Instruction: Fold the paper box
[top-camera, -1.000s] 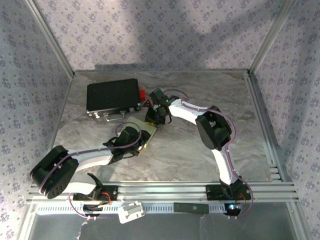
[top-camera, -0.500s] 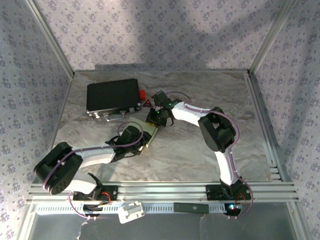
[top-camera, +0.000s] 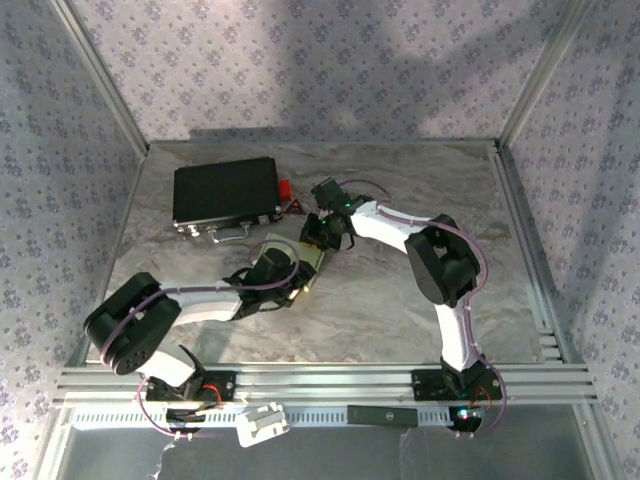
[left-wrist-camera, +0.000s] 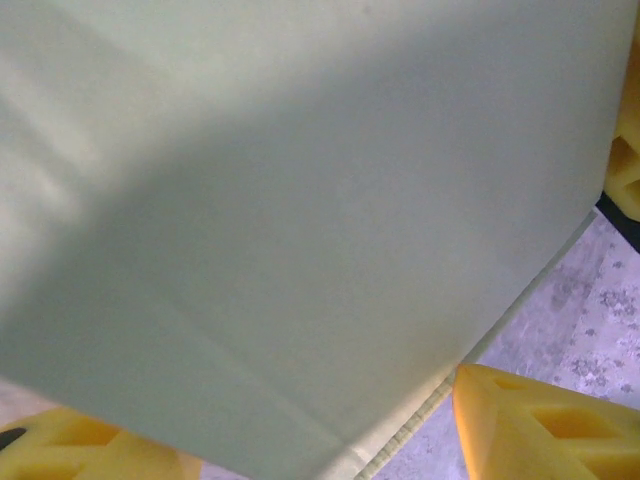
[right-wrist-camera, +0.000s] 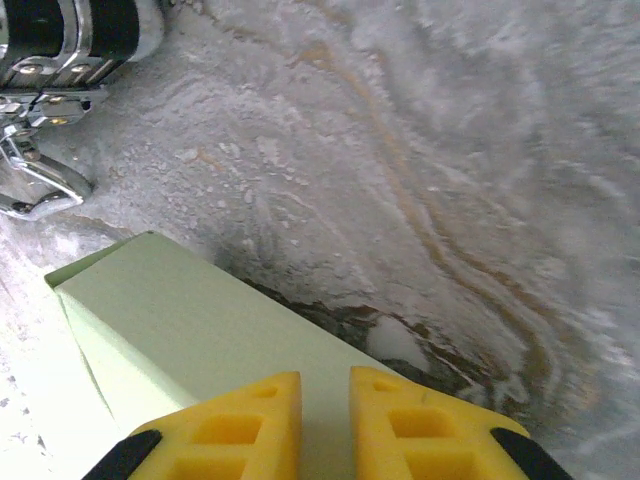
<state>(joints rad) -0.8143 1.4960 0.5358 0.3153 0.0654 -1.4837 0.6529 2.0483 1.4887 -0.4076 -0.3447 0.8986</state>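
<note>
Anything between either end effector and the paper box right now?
Nothing visible. The left end effector straddles the paper box, fingers wide; the right end effector is pinched on its edge. The black case lies apart, farther back.

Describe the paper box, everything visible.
The paper box is pale yellow-green thin cardboard, matte, partly folded, with crisp creases and a squared corner. It is at the middle of the marbled table, near the black case. The right gripper appears to pinch its far end; the left gripper straddles its near panel.
</note>
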